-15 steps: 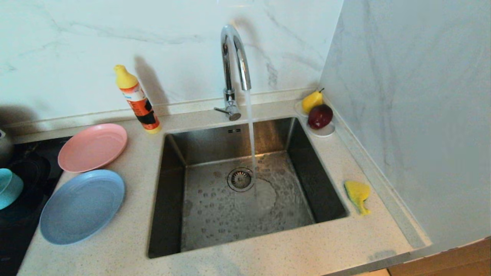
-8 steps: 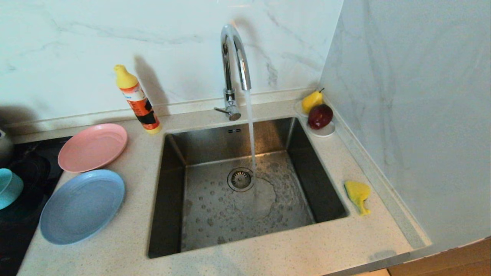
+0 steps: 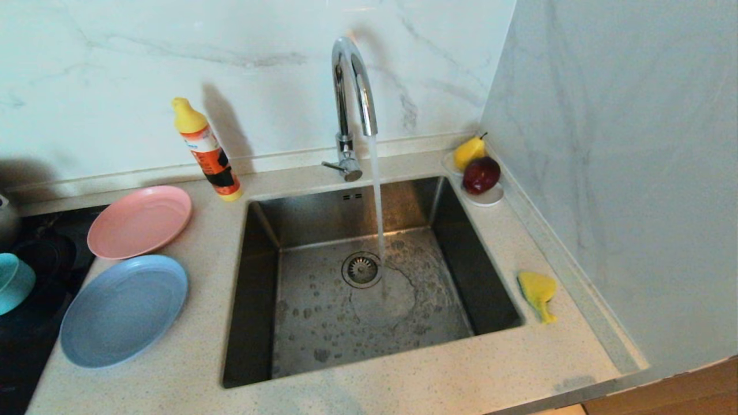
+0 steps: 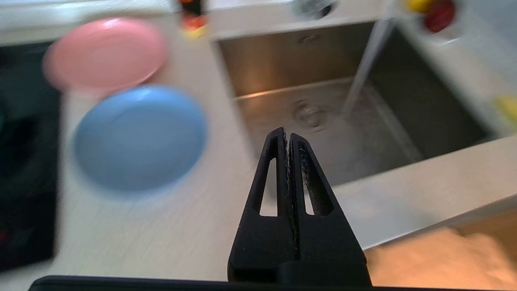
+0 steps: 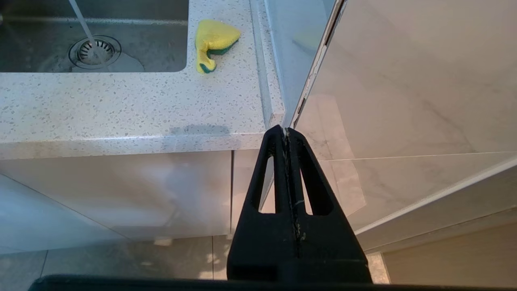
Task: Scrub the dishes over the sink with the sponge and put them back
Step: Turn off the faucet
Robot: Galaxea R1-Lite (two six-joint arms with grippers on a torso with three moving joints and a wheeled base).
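Note:
A pale-blue plate (image 3: 124, 311) (image 4: 139, 135) and a pink plate (image 3: 139, 221) (image 4: 106, 52) lie on the counter left of the steel sink (image 3: 256, 288) (image 4: 424, 101). A teal bowl (image 3: 12, 282) sits at the far left edge. The yellow sponge (image 3: 537, 293) (image 5: 212, 40) with a green face lies on the counter right of the sink. Neither arm shows in the head view. My left gripper (image 4: 287, 132) is shut and empty, above the counter's front edge between the blue plate and the sink. My right gripper (image 5: 285, 131) is shut and empty, low in front of the counter's right corner.
Water runs from the chrome tap (image 3: 351, 109) onto the sink floor beside the drain strainer (image 3: 361, 269). An orange detergent bottle (image 3: 209, 151) stands behind the pink plate. A pear (image 3: 468, 151) and a red fruit (image 3: 481, 174) sit on a white saucer at the back right. A marble wall (image 3: 622, 173) closes the right side.
Nothing on the counter has moved in the head view; only the water pattern on the sink floor shifts.

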